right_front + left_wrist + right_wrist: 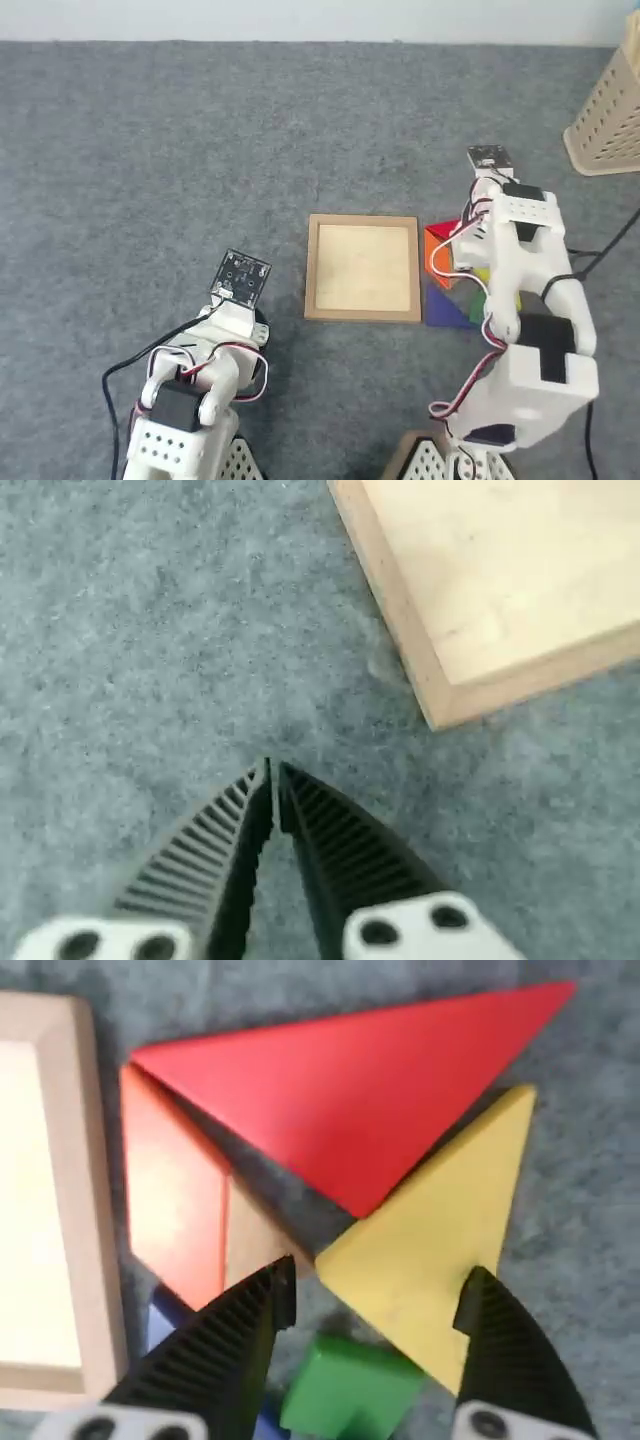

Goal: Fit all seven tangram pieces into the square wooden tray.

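The square wooden tray (310, 268) lies on the grey carpet in the middle, nothing inside it. Right beside it sits a cluster of tangram pieces: a red triangle (350, 1100), an orange piece (170, 1200), a yellow triangle (430, 1260), a green piece (350, 1390) and a blue piece (448, 310). My right gripper (375, 1290) hovers open over the cluster, its fingers either side of the yellow triangle's corner. My left gripper (273, 775) is shut and holds nothing, low over the carpet near the tray's corner (440, 715).
A beige slotted basket (610, 110) stands at the far right edge. Open carpet stretches left of and behind the tray. Both arm bases sit at the near edge.
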